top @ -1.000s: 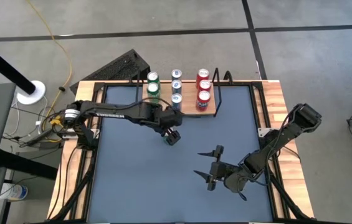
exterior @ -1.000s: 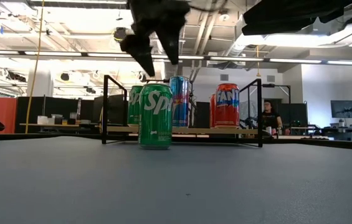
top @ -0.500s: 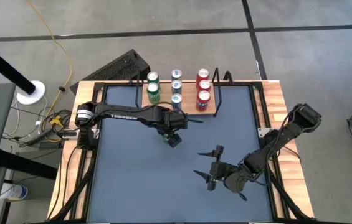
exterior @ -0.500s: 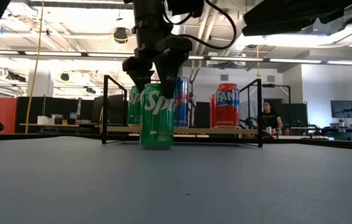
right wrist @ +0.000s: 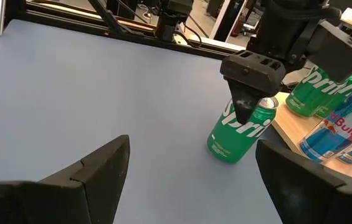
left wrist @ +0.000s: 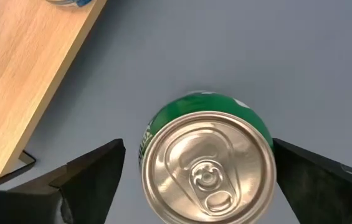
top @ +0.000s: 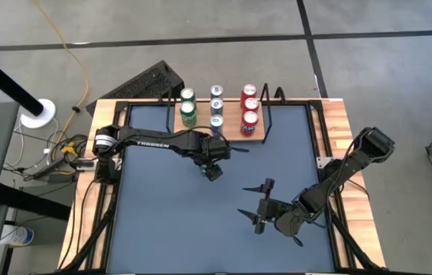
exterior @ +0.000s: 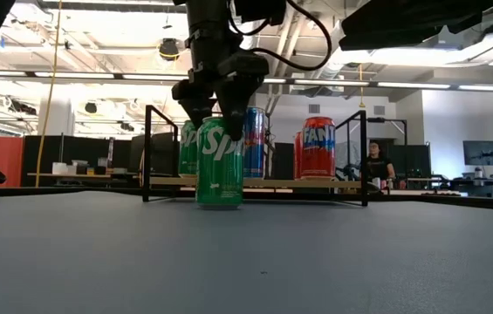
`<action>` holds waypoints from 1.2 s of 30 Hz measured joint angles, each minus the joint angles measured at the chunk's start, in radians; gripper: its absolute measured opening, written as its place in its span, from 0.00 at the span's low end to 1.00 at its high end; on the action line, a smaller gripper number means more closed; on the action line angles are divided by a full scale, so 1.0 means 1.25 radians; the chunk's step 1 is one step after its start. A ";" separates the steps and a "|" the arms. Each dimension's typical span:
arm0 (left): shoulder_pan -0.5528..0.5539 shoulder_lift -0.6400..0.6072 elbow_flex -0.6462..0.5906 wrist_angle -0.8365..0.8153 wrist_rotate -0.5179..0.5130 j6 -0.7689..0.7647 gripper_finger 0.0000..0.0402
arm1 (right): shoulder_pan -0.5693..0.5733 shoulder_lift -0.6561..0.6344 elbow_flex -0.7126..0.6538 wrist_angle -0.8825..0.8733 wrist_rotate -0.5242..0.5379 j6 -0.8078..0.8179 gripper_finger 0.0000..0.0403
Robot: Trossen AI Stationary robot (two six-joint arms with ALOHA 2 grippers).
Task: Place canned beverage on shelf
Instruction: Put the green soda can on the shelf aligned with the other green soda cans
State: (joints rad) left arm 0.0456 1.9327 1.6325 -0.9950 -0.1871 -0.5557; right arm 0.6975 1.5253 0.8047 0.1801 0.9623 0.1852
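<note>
Sprite can (exterior: pixel 219 162) stands upright on the grey table (top: pixel 170 221), lid up, just off the shelf's (top: pixel 231 131) front edge. Left gripper (exterior: pixel 215 109) straddles its top with fingers spread, not gripping. Right gripper (top: pixel 255 208) waits near the table's right edge, fingers apart.

Matt table, glossy cans, pale wood.

The table top (top: pixel 170 221) is a smooth, matt grey-blue sheet edged with light wood. At centre frame of the left wrist view, the green can (left wrist: pixel 208 163) shows a brushed, shiny metal lid above a glossy printed wall. The shelf (left wrist: pixel 20 81), upper left there, is pale wood with a fine grain and thin black wire ends. The left gripper (exterior: pixel 218 115) looks like matt black plastic, though it shows mostly in silhouette.
</note>
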 joint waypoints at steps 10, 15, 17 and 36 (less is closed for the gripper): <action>0.002 0.000 0.000 -0.001 0.020 0.017 0.72 | 0.000 0.000 0.000 0.000 -0.002 0.000 0.85; 0.003 -0.001 0.000 -0.002 0.043 0.066 0.70 | 0.000 0.000 0.000 0.000 -0.002 0.000 0.85; 0.004 -0.001 0.004 -0.005 0.050 0.091 0.70 | 0.000 0.000 0.000 0.000 -0.002 0.000 0.85; 0.011 -0.013 0.209 -0.213 0.054 0.233 0.71 | -0.001 0.000 0.000 0.000 -0.002 -0.001 0.85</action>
State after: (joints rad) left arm 0.0591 1.9160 1.8937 -1.2613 -0.1192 -0.2644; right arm 0.6964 1.5257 0.8047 0.1799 0.9604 0.1841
